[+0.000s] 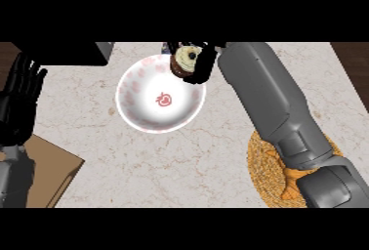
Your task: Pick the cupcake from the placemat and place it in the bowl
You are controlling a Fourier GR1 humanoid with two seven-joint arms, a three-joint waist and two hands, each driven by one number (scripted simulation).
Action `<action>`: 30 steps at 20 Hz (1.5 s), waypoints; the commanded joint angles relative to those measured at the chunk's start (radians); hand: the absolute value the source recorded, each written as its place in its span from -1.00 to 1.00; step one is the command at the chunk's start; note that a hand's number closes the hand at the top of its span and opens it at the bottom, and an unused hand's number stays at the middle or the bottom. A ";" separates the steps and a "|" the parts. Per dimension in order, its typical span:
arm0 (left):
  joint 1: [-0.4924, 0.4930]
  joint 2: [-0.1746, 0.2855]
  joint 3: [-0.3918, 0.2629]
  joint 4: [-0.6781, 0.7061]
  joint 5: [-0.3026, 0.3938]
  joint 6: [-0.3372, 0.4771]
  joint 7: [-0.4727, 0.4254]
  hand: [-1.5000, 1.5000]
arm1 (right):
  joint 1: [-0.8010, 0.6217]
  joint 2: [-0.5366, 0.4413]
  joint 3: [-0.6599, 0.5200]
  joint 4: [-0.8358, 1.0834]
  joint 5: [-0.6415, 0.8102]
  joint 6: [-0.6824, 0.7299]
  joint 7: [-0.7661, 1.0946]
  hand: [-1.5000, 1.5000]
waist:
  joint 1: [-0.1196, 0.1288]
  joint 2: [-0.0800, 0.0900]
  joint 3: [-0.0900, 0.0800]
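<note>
My right hand (205, 62), fingers curled round the cupcake (186, 58), over the bowl (132, 100) rim, forearm across the placemat (261, 166), left hand (22, 95) open at counter (180, 161) edge.

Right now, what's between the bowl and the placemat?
Head view: only bare counter lies between the bowl and the placemat; nothing stands there.

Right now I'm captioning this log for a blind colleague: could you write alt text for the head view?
The right hand holds a cupcake over the far rim of a white, pink-patterned bowl on the counter. The orange woven placemat lies lower right, partly hidden by the right forearm; the left hand rests open at the left edge.
</note>
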 commanded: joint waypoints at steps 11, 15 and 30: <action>-0.063 -0.015 -0.021 0.059 -0.011 -0.009 -0.032 0.00 | 0.084 0.053 0.116 0.237 -0.145 -0.267 0.113 -1.00 | 0.046 0.016 0.000; -0.035 0.017 0.005 0.072 0.023 -0.063 -0.050 0.00 | 0.111 0.053 0.080 0.226 -0.298 -0.285 0.038 -1.00 | 0.062 0.016 0.000; -0.058 0.007 -0.008 0.068 -0.006 -0.031 -0.044 0.00 | 0.076 -0.130 -0.206 0.313 -0.518 -0.438 -0.101 -1.00 | 0.035 0.025 0.002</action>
